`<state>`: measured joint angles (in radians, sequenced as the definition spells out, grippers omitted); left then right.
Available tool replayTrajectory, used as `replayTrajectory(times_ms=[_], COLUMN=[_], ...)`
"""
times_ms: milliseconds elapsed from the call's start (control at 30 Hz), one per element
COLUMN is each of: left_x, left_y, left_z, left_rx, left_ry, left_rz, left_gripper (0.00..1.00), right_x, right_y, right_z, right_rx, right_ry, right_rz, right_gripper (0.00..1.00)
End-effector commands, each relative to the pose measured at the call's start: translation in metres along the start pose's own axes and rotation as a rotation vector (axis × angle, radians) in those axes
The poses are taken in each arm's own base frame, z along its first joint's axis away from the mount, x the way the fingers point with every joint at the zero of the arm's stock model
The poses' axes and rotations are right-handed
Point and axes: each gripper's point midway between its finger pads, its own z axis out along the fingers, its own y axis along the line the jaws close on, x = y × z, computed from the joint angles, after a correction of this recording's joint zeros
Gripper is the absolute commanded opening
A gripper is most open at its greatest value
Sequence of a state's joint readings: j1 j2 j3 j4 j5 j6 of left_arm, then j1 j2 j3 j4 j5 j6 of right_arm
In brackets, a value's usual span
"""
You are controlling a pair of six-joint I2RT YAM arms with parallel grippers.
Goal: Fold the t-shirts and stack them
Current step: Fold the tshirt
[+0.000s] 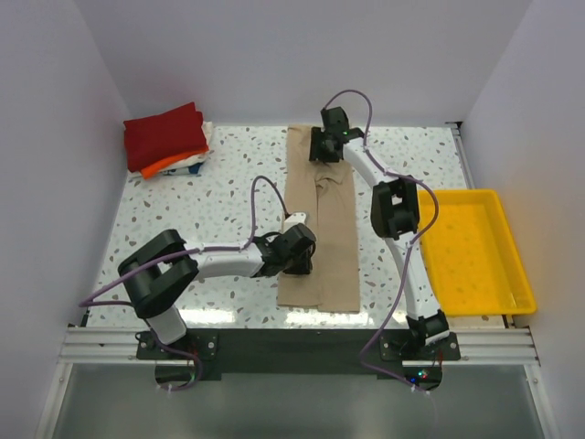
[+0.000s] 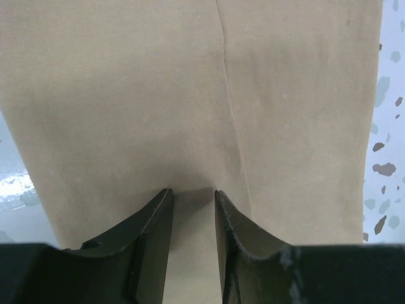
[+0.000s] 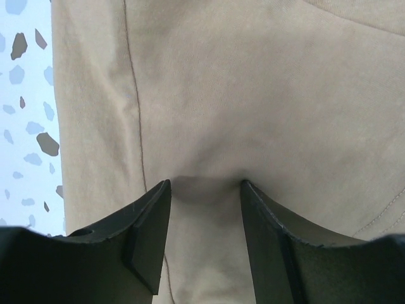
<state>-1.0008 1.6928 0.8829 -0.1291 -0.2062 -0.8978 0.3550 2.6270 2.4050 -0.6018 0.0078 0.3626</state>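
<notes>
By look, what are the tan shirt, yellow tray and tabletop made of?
Tan shirt: soft knit fabric, probably cotton jersey, matte; fine weave and a stitched seam show close up.
Yellow tray: likely moulded plastic, smooth with a slight sheen.
Tabletop: white, speckled terrazzo look; stone or laminate unclear.

Left claw [image 1: 297, 257] is over the near half of the tan t-shirt [image 1: 335, 229], right claw [image 1: 326, 146] over its far end.

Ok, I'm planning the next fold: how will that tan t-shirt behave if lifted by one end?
Probably floppy: the tan t-shirt lies flat in a long folded strip, so a lifted end would likely sag. It seems thin and soft, puckering by the right claw, so layers may slide apart.
</notes>
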Motion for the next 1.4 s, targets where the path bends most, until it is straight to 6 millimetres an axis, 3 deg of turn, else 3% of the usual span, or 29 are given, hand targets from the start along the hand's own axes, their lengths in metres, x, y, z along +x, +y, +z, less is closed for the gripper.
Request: replayTrajectory(times_ms=[0, 267, 533, 667, 833, 967, 1033, 1067, 1133, 1167, 1200, 1367], left_x=[0.014, 0.041, 0.051, 0.055, 0.053, 0.032, 0.021, 0.018, 0.012, 0.010, 0.011, 0.015], left_y=[0.006, 0.019, 0.032, 0.037, 0.035, 0.022, 0.014, 0.012, 0.011, 0.011, 0.014, 0.020], left_z=[0.001, -0.011, -0.025, -0.024, -0.029, -0.038, -0.043, -0.045, -0.049, -0.050, -0.052, -0.060], left_rx=[-0.010, 0.009, -0.010, -0.027, -0.017, 0.015, 0.033, 0.037, 0.024, 0.018, 0.006, 0.013], left_ry=[0.085, 0.162, 0.180, 0.197, 0.198, 0.146, 0.122, 0.115, 0.106, 0.102, 0.111, 0.119], left_rz=[0.051, 0.021, 0.021, 0.029, 0.039, 0.054, 0.061, 0.071, 0.082, 0.089, 0.093, 0.127], left_gripper=[0.38, 0.38, 0.38, 0.38, 0.37, 0.39, 0.40, 0.40, 0.40, 0.40, 0.40, 0.38], right_x=[-0.003, -0.040, -0.031, -0.038, -0.070, -0.086, -0.077, -0.079, -0.057, -0.058, -0.032, 0.009], right_y=[-0.005, 0.010, 0.001, 0.006, 0.014, 0.017, 0.015, 0.015, 0.011, 0.013, 0.006, -0.001], right_z=[0.010, -0.020, -0.015, -0.028, -0.068, -0.104, -0.109, -0.121, -0.120, -0.135, -0.128, -0.152], right_rx=[-0.008, -0.082, -0.096, -0.120, -0.152, -0.169, -0.163, -0.167, -0.161, -0.170, -0.157, -0.166], right_ry=[-0.025, -0.109, -0.074, -0.089, -0.153, -0.192, -0.168, -0.173, -0.121, -0.134, -0.076, -0.046], right_rz=[0.017, -0.025, -0.004, -0.014, -0.022, -0.014, 0.002, 0.008, 0.036, 0.043, 0.071, 0.133], right_gripper=[0.52, 0.62, 0.63, 0.64, 0.67, 0.67, 0.67, 0.67, 0.67, 0.67, 0.67, 0.66])
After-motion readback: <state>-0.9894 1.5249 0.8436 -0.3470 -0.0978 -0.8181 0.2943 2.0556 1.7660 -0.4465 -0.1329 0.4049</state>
